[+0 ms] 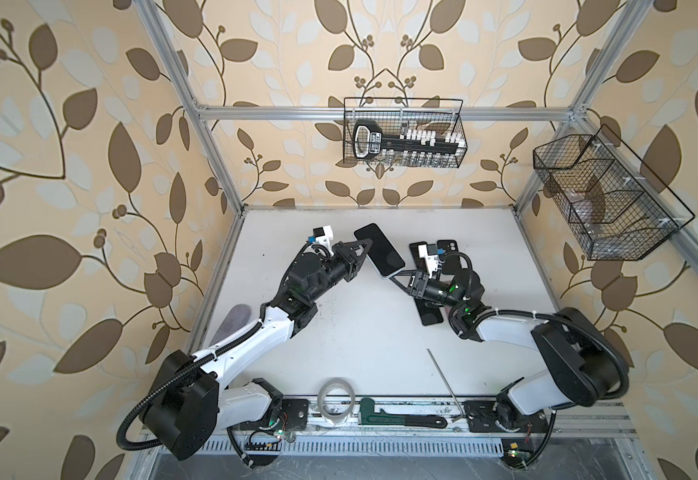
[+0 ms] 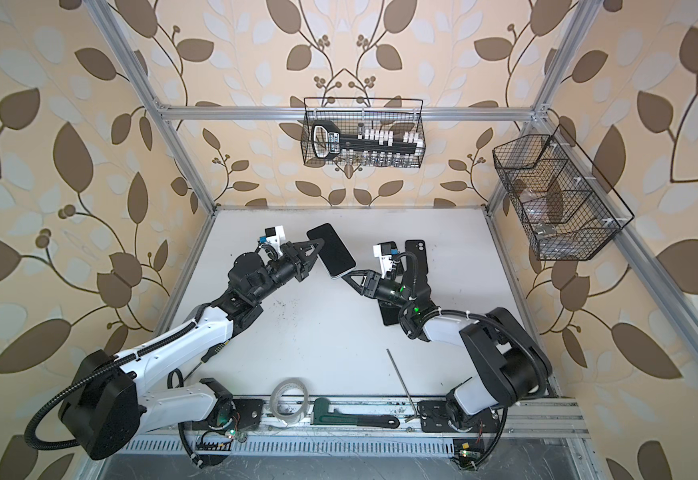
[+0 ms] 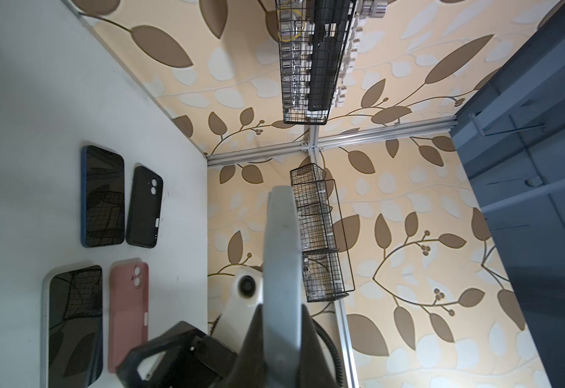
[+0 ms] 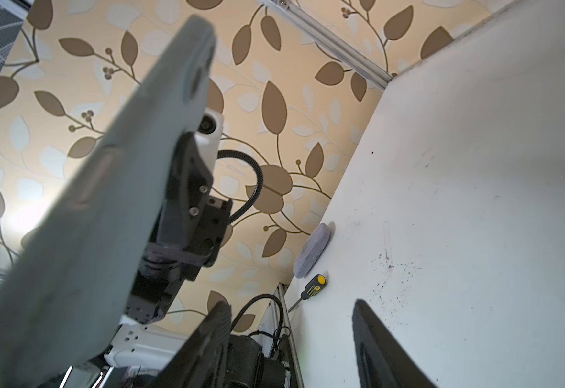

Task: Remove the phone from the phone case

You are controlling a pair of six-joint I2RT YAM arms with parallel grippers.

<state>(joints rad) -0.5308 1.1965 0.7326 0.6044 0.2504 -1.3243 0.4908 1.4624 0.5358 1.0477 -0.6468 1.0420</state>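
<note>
Grey-green soft rubbery phone case (image 4: 106, 184) with the black glass-fronted phone (image 1: 380, 249) seated in it, as far as I could tell. The pair was up in the air over the white tabletop (image 1: 360, 353), out toward 12 o'clock from its middle and touching nothing below.

The left gripper (image 1: 366, 249) was clamped tight on the long edge at the phone's 9 o'clock side. The right gripper (image 1: 393, 277) sat at the 5 o'clock corner with its jaws parted about halfway and nothing between them; the wrist view showed the case off to one side of the gap.

My take on doing it well: the right claw should catch only the case lip at that corner and peel it back off the glass, not pinch phone and case together. The left pinch looked like it spanned both, so it'd probably pin that edge, and I'd work on the far corner first. Go gently, because a drop onto the table is the obvious risk.

Looks-wise, the screen was dark and glossy, facing up. The case showed a pale rim at the near end, a matte back and a side button bump.
</note>
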